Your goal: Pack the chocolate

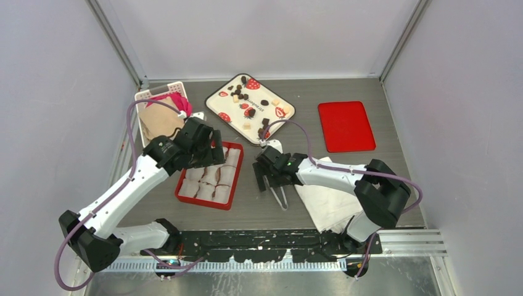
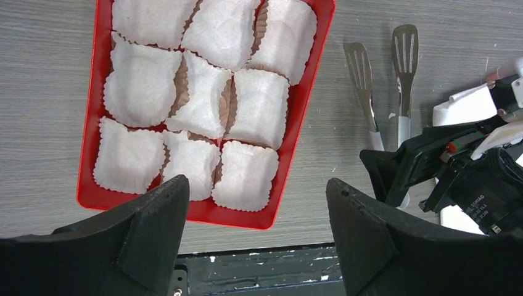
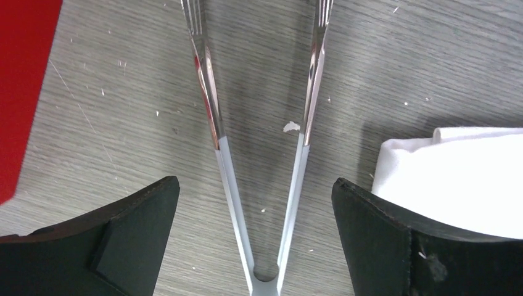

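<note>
Steel tongs [image 3: 229,179] tips cut off beyond spread right claw [image 3: 253,203].

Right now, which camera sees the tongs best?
The left wrist view: both slotted tips of the tongs and most of their shafts show clearly. The right wrist view shows only shafts and the joined end; the top view shows them small.

Bright even overhead light, soft shadows, glare on tongs [image 3: 259,123], sharp focus

Right gripper [image 3: 253,185] jaws straddle tongs [image 3: 229,185]; red box [image 3: 18,80], white cloth [image 3: 456,179] crowd table [image 3: 123,135] either side.
</note>
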